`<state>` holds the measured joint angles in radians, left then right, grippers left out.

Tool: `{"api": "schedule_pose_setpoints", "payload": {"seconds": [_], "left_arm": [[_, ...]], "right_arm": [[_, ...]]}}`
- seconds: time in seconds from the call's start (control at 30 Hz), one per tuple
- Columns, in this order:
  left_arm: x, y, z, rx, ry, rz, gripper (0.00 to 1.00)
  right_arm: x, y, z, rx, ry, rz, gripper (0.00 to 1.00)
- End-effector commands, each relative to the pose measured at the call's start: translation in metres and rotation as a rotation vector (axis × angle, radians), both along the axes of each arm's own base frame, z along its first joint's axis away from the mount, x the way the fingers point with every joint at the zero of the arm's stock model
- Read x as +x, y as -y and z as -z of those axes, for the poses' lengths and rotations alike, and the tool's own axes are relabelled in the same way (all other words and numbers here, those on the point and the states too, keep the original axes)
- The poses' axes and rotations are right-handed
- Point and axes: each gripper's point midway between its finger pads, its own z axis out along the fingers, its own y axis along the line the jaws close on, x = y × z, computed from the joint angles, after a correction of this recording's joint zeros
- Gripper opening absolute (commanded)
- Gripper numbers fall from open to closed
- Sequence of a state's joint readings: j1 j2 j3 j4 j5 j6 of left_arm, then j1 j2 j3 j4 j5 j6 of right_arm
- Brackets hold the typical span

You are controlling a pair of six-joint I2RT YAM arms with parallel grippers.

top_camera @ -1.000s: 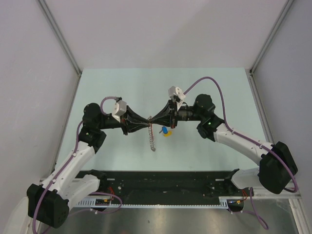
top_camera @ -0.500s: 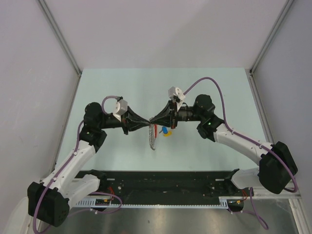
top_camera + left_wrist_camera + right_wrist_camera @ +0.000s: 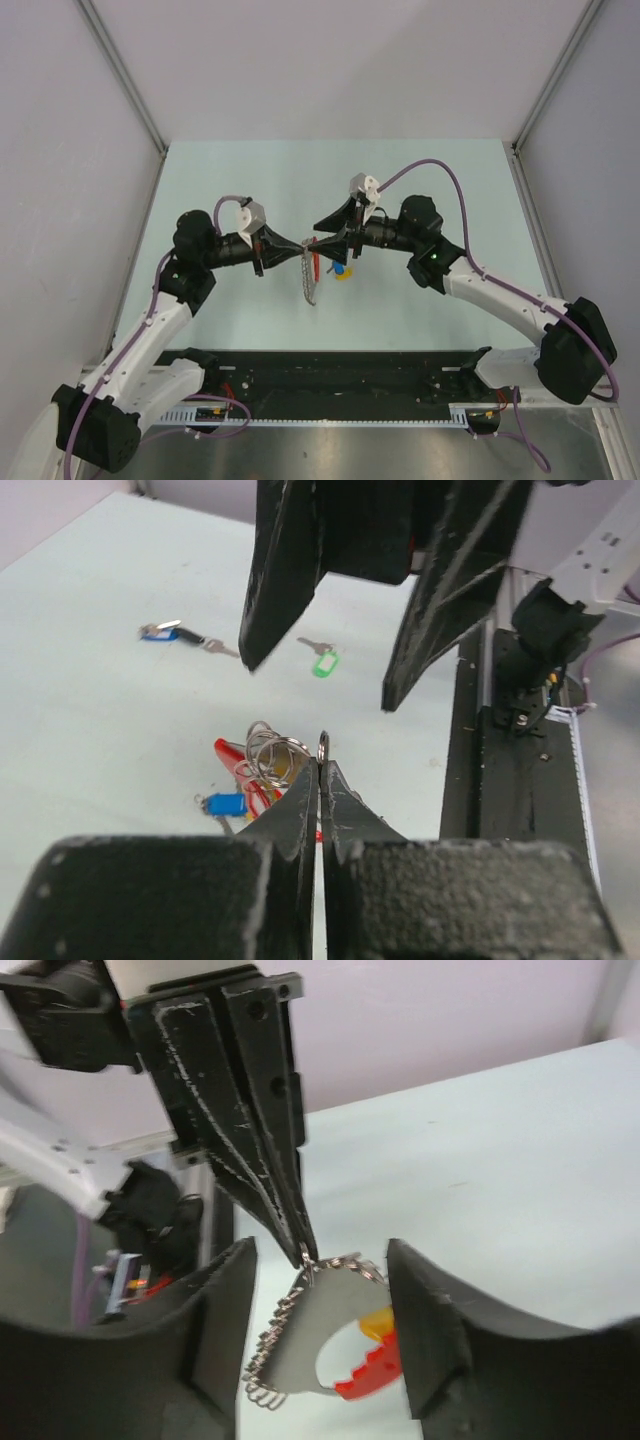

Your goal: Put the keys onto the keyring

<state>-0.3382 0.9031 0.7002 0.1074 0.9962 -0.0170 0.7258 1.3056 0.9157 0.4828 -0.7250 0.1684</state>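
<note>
Your left gripper (image 3: 321, 768) pressed together, pinching top loop of keyring (image 3: 283, 1320). Chain and red band hang below it, over table (image 3: 420, 180). Your right gripper (image 3: 320, 1248) spread wide, facing keyring, not touching it. Green key (image 3: 322, 664) and blue key (image 3: 225, 803) lie on table.

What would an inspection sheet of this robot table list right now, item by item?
Surface: pale green table, matte.
Job's things: keyring hangs from the left gripper; green key and dark blue key lie loose on the table; blue key sits by the red band, attachment unclear.
Clutter: nothing seen.
Grippers: left gripper shut on the keyring; right gripper open, its fingers flanking the keyring.
Cables: a purple cable loops along each arm, off the table.
Surroundings: plain walls; black rail at the near edge.
</note>
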Motion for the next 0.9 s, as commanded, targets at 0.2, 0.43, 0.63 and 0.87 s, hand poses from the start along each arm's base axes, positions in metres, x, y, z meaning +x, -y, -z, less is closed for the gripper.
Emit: {"api": "schedule_pose_setpoints", "payload": {"seconds": [0.2, 0.43, 0.63, 0.87], "left_arm": [[0.025, -0.024, -0.012, 0.067, -0.027, -0.282, 0.00], [0.031, -0.034, -0.002, 0.101, -0.109, -0.391, 0.01], [0.029, -0.033, 0.000, 0.106, -0.143, -0.410, 0.00], [0.025, -0.034, 0.008, 0.138, -0.197, -0.425, 0.00]], "right_arm": [[0.004, 0.001, 0.011, -0.043, 0.067, 0.320, 0.95], [-0.010, -0.019, 0.049, -0.023, 0.060, 0.428, 1.00], [-0.009, -0.035, 0.085, -0.050, 0.026, 0.415, 1.00], [0.001, -0.041, 0.114, -0.099, 0.023, 0.443, 0.91]]}}
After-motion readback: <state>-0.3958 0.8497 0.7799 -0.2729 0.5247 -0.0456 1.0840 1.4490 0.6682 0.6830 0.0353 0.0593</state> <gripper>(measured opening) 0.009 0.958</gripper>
